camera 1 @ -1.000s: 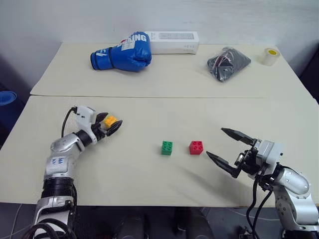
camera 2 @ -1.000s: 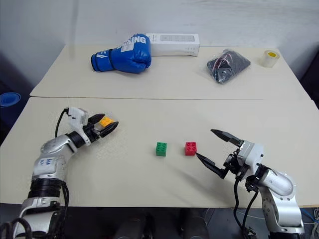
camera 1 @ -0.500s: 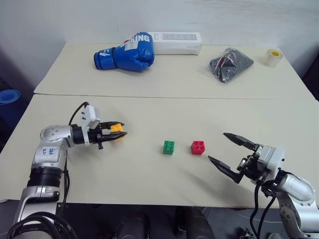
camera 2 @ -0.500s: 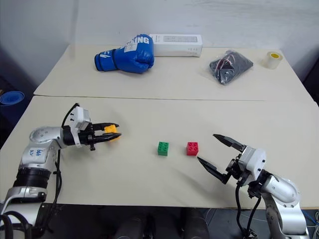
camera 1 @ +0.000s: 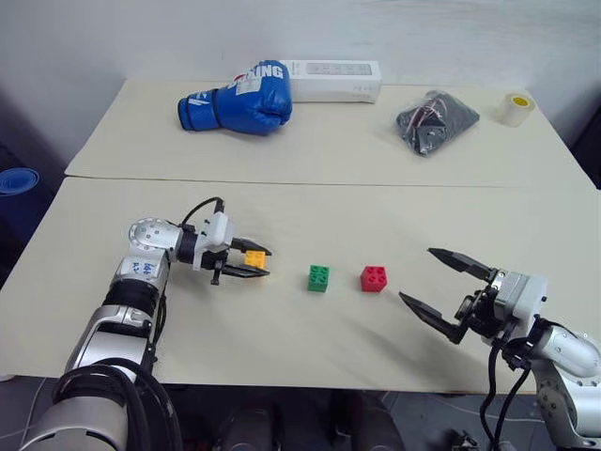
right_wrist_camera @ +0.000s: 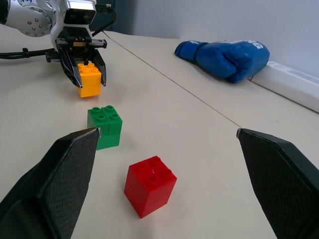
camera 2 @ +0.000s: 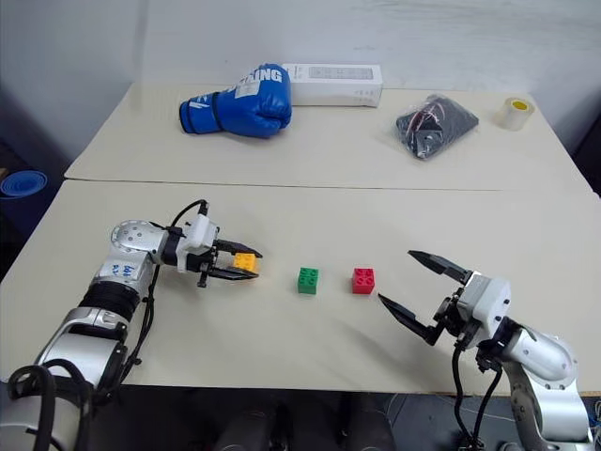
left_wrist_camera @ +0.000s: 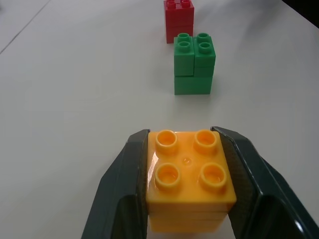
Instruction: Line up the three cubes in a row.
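Two cubes sit aligned; my left end effector point(camera 1: 252, 264), now gripping the yellow-orange cube point(camera 1: 254, 258), has neared the green cube point(camera 1: 318, 278).

Both eye views look down from the head over the table point(camera 1: 394, 216). Each wrist view looks low and close along it, sharing the cubes point(right_wrist_camera: 149, 185).

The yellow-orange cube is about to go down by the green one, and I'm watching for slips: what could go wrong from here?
The left gripper holds the yellow-orange cube short of the green cube. Pushed too far along, it could knock the green cube toward the red cube. Set down off their line, the row would bend. Opening the fingers carelessly might twist the cube.
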`<state>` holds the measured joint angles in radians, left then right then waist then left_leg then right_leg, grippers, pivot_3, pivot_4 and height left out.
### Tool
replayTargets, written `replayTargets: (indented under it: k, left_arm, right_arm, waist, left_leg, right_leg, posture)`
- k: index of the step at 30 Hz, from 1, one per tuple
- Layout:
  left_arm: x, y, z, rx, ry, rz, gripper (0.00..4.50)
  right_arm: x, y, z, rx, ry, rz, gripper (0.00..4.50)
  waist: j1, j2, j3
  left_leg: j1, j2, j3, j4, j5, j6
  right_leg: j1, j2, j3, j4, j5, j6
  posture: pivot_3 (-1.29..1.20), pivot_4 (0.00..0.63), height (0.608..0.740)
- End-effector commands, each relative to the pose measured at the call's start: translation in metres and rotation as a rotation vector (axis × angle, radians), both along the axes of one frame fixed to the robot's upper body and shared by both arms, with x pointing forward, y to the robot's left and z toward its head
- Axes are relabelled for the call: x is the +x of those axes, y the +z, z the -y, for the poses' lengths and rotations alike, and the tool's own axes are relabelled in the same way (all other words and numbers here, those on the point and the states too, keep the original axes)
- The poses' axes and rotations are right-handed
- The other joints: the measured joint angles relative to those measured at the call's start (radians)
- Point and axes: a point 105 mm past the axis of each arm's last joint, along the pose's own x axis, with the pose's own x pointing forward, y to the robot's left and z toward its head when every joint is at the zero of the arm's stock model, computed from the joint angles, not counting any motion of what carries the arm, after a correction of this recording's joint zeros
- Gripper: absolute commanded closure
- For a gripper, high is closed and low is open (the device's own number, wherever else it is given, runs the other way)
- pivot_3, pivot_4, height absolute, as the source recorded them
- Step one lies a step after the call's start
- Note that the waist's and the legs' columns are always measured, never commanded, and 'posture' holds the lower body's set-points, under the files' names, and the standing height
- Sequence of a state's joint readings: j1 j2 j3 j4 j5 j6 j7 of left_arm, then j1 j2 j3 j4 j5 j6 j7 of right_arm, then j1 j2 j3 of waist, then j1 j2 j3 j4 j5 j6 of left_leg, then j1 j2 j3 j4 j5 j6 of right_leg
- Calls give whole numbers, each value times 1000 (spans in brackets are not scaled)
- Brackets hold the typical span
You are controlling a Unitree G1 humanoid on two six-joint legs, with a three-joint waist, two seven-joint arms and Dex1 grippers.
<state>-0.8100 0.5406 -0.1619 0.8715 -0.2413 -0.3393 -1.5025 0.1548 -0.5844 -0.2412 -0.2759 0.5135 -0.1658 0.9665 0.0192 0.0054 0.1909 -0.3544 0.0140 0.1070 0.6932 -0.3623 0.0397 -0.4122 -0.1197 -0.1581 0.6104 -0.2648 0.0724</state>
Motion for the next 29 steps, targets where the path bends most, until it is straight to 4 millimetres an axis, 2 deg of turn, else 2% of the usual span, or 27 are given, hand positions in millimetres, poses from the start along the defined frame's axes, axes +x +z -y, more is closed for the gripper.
replayTargets:
  k: [1, 4, 5, 7, 9, 13, 14, 15, 17, 23, 26, 29]
  left_arm:
    - [-12, -3, -5, 33, -95, -58, 2982]
    - [-13, -6, -5, 27, -84, -107, 2982]
    - [-12, -6, -5, 29, -84, -101, 2422]
    - [-12, -5, -4, 27, -86, -87, 2040]
    - [-10, 1, -5, 9, -77, -49, 1427]
    - [-11, 11, -22, 3, -32, 1, 236]
    - [-13, 14, -29, -3, -16, 3, 236]
    - [-18, 23, -44, -36, 38, 10, 236]
    - [-24, 39, -62, -89, 122, 28, 236]
    - [-58, 54, -115, -59, 420, 106, 236]
    - [-63, 57, -127, -59, 510, 124, 236]
    - [-68, 58, -128, -82, 557, 128, 236]
  right_arm:
    - [-4, 10, -1, -8, 12, 43, 0]
    - [-1, 9, -1, -9, 14, 41, 0]
    - [0, 8, -1, -9, 16, 41, 0]
    - [2, 8, -2, -10, 28, 39, 0]
    - [3, 8, -2, -16, 45, 36, 0]
    - [3, 10, 1, -50, 84, 25, 0]
    - [3, 11, 3, -67, 100, 15, 0]
    - [0, 9, 6, -154, 156, -19, 0]
    - [-4, 6, 13, -274, 229, -71, 0]
    - [15, 39, 50, -375, 189, -105, 0]
    - [21, 42, 56, -399, 196, -117, 0]
    - [27, 38, 56, -417, 208, -118, 0]
  waist:
    - [1, 0, 0]
    - [1, 0, 0]
    - [1, 0, 0]
    - [1, 0, 0]
    - [1, 0, 0]
    - [1, 0, 0]
    - [-1, 0, 0]
    - [-5, 0, 0]
    - [-20, 2, 1]
    - [-24, 2, 3]
    - [-9, 2, 3]
    - [-1, 2, 3]
  left_leg:
    - [0, 0, 0, 0, 0, 0]
    - [0, 0, 0, 1, 0, 0]
    - [0, 0, 0, 1, 0, 0]
    - [0, 0, -1, 1, 0, 0]
    - [0, 0, -1, 1, 0, 0]
    - [0, 0, -1, 2, 0, 0]
    - [0, 0, -1, 1, 0, 0]
    - [0, 1, -1, 1, 0, 0]
    - [-1, 1, 0, 1, -1, 1]
    - [0, 2, -2, 1, -1, 0]
    - [0, 1, -3, 2, -1, 0]
    - [0, 0, -4, 2, -2, 1]
  right_leg:
    - [0, 0, 0, 0, 0, 0]
    - [0, 0, 0, 0, 0, 0]
    - [0, 0, 0, 0, 0, 0]
    - [0, 0, 0, 0, 0, 0]
    - [0, 0, 0, 0, 0, 0]
    - [0, 0, 0, 0, 0, 0]
    - [0, 0, 0, 0, 0, 0]
    - [0, 0, 0, 0, 0, 0]
    - [-1, 0, 1, 0, 0, 0]
    - [0, -9, 0, 0, 0, -1]
    - [1, -10, -1, -3, 0, -1]
    - [1, -11, -1, -4, 0, -1]
  posture:
    - [0, 150, 740]
    - [0, 150, 740]
    - [0, 150, 740]
    - [0, 150, 740]
    - [0, 150, 740]
    - [0, 150, 740]
    - [0, 150, 740]
    - [0, 150, 740]
    - [0, 150, 740]
    - [0, 150, 740]
    - [0, 150, 740]
    - [0, 150, 740]
